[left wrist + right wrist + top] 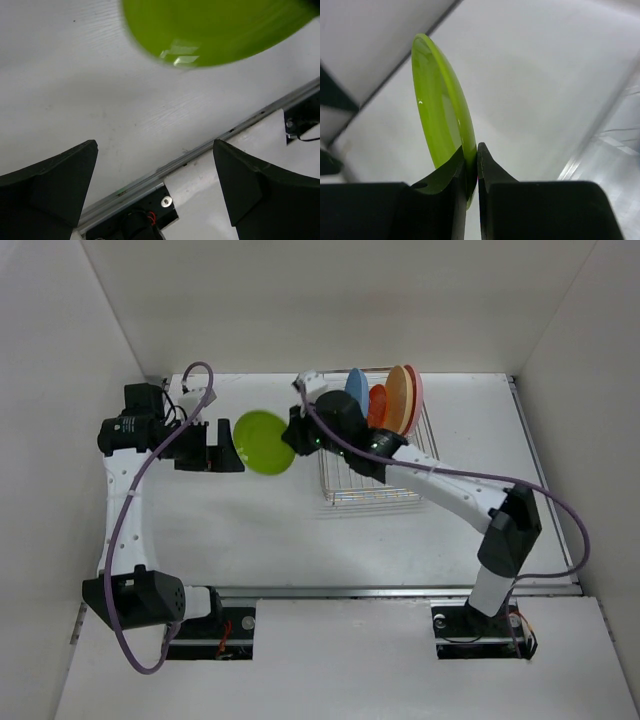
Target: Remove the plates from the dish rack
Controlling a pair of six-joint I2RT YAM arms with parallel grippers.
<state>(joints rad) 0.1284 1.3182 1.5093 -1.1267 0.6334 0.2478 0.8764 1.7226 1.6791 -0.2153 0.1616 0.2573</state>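
My right gripper (294, 437) is shut on the rim of the lime green plate (264, 442) and holds it above the table, left of the dish rack (372, 490). In the right wrist view the green plate (440, 115) stands edge-on, pinched in the right gripper (471, 150). My left gripper (232, 444) is open and empty, close to the plate's left edge; the left wrist view shows the plate (215, 30) ahead of the left gripper (155, 150). The blue (357, 387), orange-red (377, 405), pale orange (399, 397) and pink (414, 390) plates stand upright in the rack.
White walls enclose the table on the left, back and right. A metal rail (380, 591) runs along the near edge by the arm bases. A purple cable (190, 390) loops over the left arm. The right arm reaches across the rack's front part.
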